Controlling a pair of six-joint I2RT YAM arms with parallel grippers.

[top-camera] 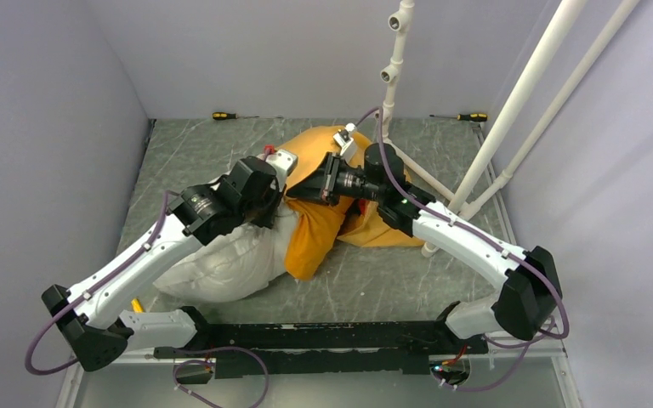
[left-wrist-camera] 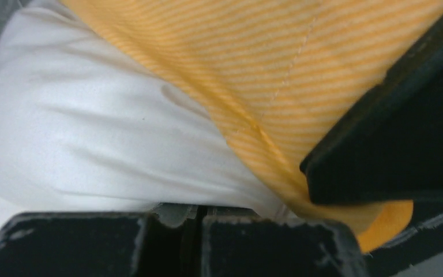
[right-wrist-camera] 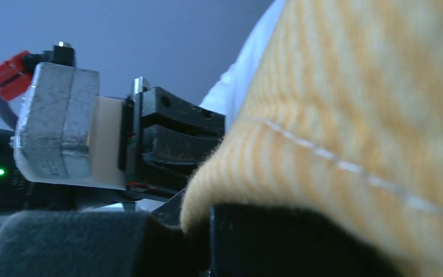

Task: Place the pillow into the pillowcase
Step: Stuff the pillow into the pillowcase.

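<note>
The white pillow [top-camera: 221, 263] lies at the left front, its far end tucked into the orange-yellow pillowcase [top-camera: 323, 229]. Both grippers meet at the case's mouth. In the left wrist view my left gripper [left-wrist-camera: 199, 210] is shut, with white fabric of the pillow [left-wrist-camera: 92, 133] pulled down into its tips beside the striped edge of the pillowcase [left-wrist-camera: 277, 69]. My right gripper [right-wrist-camera: 207, 222] is shut on the hem of the pillowcase [right-wrist-camera: 346, 115], which drapes over its fingers. The printed face on the case is hidden.
Two screwdrivers [top-camera: 225, 115] [top-camera: 472, 116] lie along the back wall. A white pipe frame [top-camera: 493, 144] rises at the right rear, its foot close to the case. Grey walls close in on both sides. The right gripper's finger [left-wrist-camera: 392, 133] sits beside my left jaws.
</note>
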